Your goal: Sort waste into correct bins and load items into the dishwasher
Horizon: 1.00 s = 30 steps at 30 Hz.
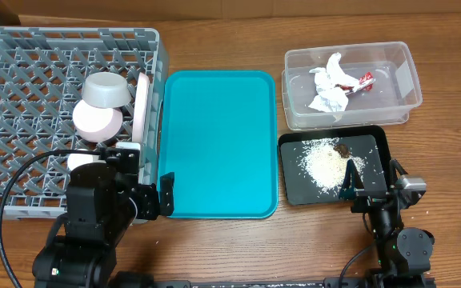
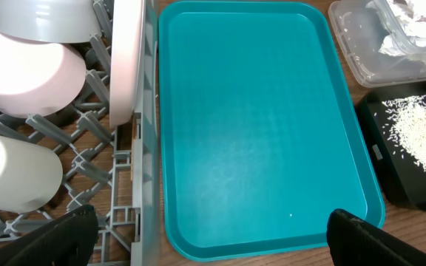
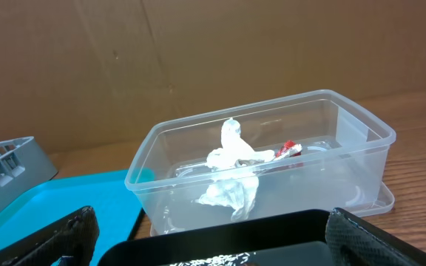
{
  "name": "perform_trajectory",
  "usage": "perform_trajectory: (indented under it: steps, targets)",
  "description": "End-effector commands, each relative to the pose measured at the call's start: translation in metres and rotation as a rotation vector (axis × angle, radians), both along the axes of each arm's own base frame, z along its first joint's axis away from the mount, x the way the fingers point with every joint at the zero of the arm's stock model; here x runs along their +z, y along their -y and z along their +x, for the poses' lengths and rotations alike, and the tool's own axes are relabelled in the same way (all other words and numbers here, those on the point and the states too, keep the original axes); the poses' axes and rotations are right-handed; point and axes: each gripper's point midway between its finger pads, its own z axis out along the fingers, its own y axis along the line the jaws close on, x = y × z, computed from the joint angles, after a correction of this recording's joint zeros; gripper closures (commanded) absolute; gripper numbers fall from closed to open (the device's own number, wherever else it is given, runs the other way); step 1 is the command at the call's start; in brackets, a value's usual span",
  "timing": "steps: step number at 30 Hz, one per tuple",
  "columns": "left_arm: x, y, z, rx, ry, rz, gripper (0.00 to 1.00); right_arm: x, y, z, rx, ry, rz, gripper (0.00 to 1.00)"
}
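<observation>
A grey dish rack (image 1: 22, 72) fills the desk's (image 1: 214, 32) rear left corner, with a teal serving tray (image 1: 218, 144) beside it at the centre. A clear tub (image 1: 294, 112) sits at the right rear edge, a black tray (image 1: 374, 148) in front of it. The left gripper (image 2: 211, 240) hangs spread wide over the rack's right wall and the teal tray; the right gripper (image 1: 372, 182), also spread and empty, hovers at the black tray's front edge. In the rack a white plate (image 1: 143, 108) stands on edge by the right wall, near an upturned grey bowl (image 1: 106, 90), a pink bowl (image 1: 97, 120) and a white cup (image 1: 80, 162). A crumpled napkin (image 1: 329, 84) and a red wrapper (image 1: 365, 81) lie in the tub. Rice (image 1: 322, 164) lies on the black tray.
</observation>
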Motion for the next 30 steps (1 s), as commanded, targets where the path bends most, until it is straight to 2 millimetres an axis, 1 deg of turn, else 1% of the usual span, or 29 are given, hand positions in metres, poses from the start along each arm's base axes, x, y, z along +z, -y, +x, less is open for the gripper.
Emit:
perform_trajectory:
  steps: [1,24,28,30]
  targets:
    - [-0.002,0.002,0.000,-0.003,-0.004,-0.004,0.00,-0.003,0.004,0.000,-0.021,0.000,-0.001,0.00]
    - [-0.002,0.002,0.000,-0.003,-0.004,-0.004,0.00,-0.003,0.004,0.000,-0.021,0.000,-0.001,0.00]
    - [0.000,0.001,-0.005,-0.004,0.012,-0.006,0.00,-0.003,0.004,0.000,-0.021,0.000,-0.001,0.00]
    - [-0.004,-0.004,-0.011,0.008,0.023,0.012,0.00,-0.003,0.004,0.000,-0.021,0.000,-0.001,0.00]
